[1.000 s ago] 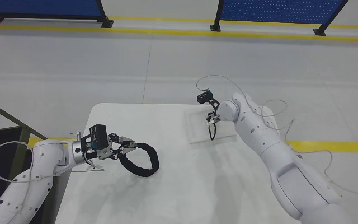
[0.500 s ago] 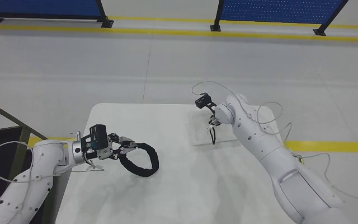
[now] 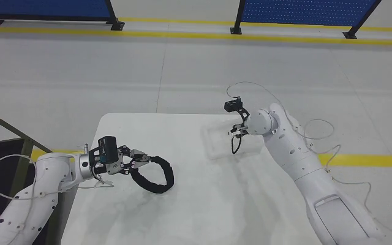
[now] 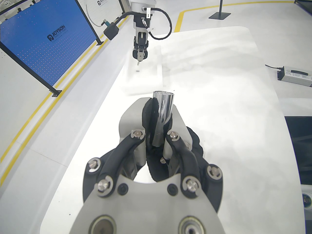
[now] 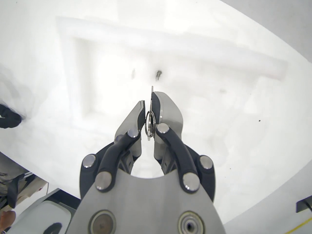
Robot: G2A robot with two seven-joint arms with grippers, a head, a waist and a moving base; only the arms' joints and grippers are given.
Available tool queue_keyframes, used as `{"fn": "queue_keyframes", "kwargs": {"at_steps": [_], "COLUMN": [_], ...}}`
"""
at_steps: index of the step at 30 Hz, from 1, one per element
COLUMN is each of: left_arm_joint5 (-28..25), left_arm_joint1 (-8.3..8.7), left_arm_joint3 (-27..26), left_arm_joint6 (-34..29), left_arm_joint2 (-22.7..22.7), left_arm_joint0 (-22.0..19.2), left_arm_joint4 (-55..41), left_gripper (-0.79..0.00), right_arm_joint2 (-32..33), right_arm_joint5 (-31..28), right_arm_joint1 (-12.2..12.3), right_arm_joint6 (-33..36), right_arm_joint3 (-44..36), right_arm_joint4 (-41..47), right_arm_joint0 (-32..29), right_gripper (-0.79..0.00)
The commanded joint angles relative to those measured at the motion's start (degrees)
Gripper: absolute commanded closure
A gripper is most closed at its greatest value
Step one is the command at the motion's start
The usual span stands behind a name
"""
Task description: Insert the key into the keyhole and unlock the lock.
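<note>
The lock is a black cable loop (image 3: 157, 178) with a chrome cylinder (image 4: 163, 104) at its end. My left gripper (image 3: 138, 164) (image 4: 157, 109) is shut on that cylinder at the table's left side, with the cylinder's open end facing away from the wrist. Across the table, my right gripper (image 3: 236, 130) (image 5: 147, 104) hangs over a shallow white tray (image 3: 214, 146) (image 5: 170, 42). It is shut on a small metal key (image 5: 151, 98) with a ring (image 5: 148, 124). The left wrist view shows that gripper (image 4: 139, 57) far off, the key tip (image 4: 138, 62) pointing down.
The white table (image 3: 214, 208) has rounded corners, and open surface lies between the two arms. A dark frame (image 3: 15, 144) stands off the table's left edge. A grey power brick (image 4: 295, 75) lies on the floor past one side.
The right arm shifted slightly over the tray, key still gripped. The left arm and the lock have not moved.
</note>
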Motion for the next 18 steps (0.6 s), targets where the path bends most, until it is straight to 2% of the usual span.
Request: {"fn": "queue_keyframes", "kwargs": {"at_steps": [1,5,10,18], "left_arm_joint5": [0.0,0.0,0.0,0.0], "left_arm_joint1": [0.0,0.0,0.0,0.0], "left_arm_joint3": [0.0,0.0,0.0,0.0], "left_arm_joint6": [0.0,0.0,0.0,0.0], "left_arm_joint2": [0.0,0.0,0.0,0.0], "left_arm_joint0": [0.0,0.0,0.0,0.0], "left_arm_joint4": [0.0,0.0,0.0,0.0], "left_gripper": [0.0,0.0,0.0,0.0], "right_arm_joint2": [0.14,1.27,5.0,8.51], "right_arm_joint5": [-0.02,-1.17,-5.15,-8.28], "right_arm_joint1": [0.1,0.61,1.67,3.5], "right_arm_joint6": [-0.01,-0.01,-0.13,4.57], "right_arm_joint3": [-0.86,-4.34,-11.88,-28.23], "right_arm_joint4": [0.36,0.45,4.8,7.29], "right_arm_joint0": [-1.18,-2.67,-5.86,-13.72], "right_gripper": [0.0,0.0,0.0,0.0]}}
